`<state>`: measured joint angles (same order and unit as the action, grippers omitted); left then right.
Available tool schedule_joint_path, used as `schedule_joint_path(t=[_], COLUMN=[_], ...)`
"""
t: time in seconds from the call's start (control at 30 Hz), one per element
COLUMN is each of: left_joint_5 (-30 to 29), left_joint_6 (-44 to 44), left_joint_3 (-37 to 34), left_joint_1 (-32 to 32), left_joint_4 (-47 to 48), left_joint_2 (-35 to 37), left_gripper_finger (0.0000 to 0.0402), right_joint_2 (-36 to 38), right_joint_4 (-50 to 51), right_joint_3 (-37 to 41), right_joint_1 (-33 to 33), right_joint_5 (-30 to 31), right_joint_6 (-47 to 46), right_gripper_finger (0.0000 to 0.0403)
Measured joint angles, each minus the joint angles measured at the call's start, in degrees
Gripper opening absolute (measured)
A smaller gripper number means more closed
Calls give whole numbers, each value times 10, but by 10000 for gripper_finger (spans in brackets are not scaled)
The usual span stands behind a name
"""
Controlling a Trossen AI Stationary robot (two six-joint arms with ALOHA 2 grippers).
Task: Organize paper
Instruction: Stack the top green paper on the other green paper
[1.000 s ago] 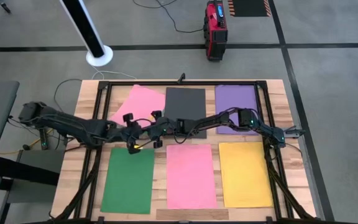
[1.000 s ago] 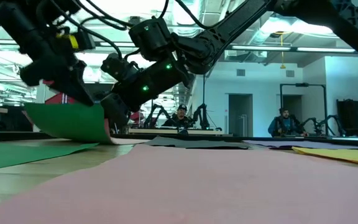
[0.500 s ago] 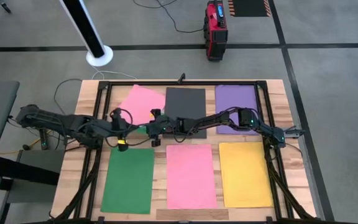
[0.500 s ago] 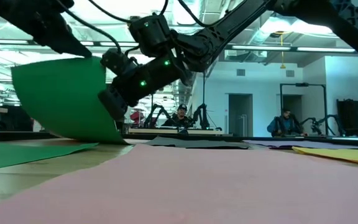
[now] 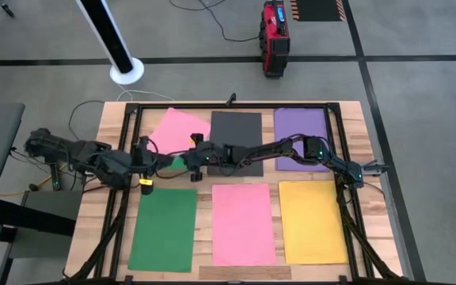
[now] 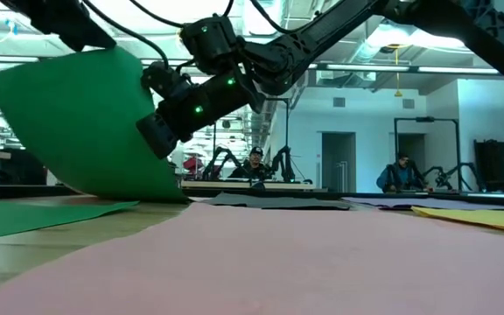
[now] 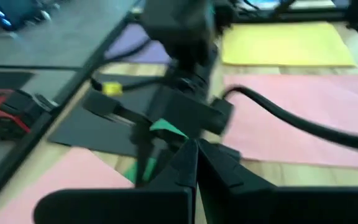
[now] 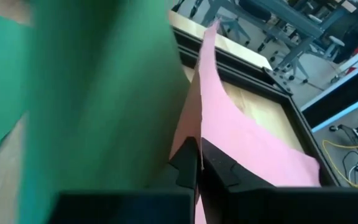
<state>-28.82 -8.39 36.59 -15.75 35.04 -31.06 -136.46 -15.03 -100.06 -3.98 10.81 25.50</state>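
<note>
A green sheet of paper [image 6: 77, 122] stands raised at the far left of the table, its lower edge [image 6: 129, 194] on the tabletop. My left gripper [image 6: 86, 33] is shut at its upper corner and my right gripper [image 6: 158, 140] is shut beside its right edge. From above, this sheet shows only as a sliver [image 5: 178, 162] between the grippers. A pink sheet [image 5: 176, 131] lies askew behind it, next to dark grey [image 5: 236, 136] and purple [image 5: 301, 134] sheets. Green [image 5: 165, 229], pink [image 5: 244, 224] and yellow [image 5: 313, 222] sheets lie flat in the near row. My left gripper pinches the green sheet's upper corner [image 6: 103, 51] between its two fingers, coming from the table's left side. That corner is held high and the sheet hangs curved below it. My right gripper pinches the askew pink sheet, beside the green sheet's right edge [image 8: 178, 146] about halfway up, reaching in from the table's right. That pink sheet's edge [image 8: 202, 106] rises to the fingers.
A black frame [image 5: 137, 119] runs around the work area on the wooden tabletop [image 5: 117, 119]. A red case [image 5: 275, 36] and a white pole base [image 5: 127, 73] stand on the floor beyond the far edge. People sit in the room behind [image 6: 256, 162].
My left gripper has risen and gone toward the table's left edge with the green sheet's corner. The sheet has gone from a low curl to standing tall and spread out. Its lower edge has stayed on the table, and my right gripper has kept its hold nearly in place.
</note>
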Motion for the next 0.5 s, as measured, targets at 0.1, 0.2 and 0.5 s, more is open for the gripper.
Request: schedule_joint_path(t=[0.1, 0.2, 0.5], left_joint_5=[6, 30, 33], left_joint_6=[-25, -62, -234], left_joint_3=[9, 9, 9], left_joint_1=[-29, -64, -215], left_joint_4=[19, 18, 11], left_joint_2=[-16, -35, -119], left_gripper_finger=[0, 0, 0], right_joint_2=[0, 0, 0], right_joint_4=[7, 15, 26], right_joint_3=[-5, -8, -8], right_joint_1=[-3, -7, -7], right_joint_5=[0, 0, 0], right_joint_6=[0, -1, -1], right_gripper_finger=[0, 0, 0])
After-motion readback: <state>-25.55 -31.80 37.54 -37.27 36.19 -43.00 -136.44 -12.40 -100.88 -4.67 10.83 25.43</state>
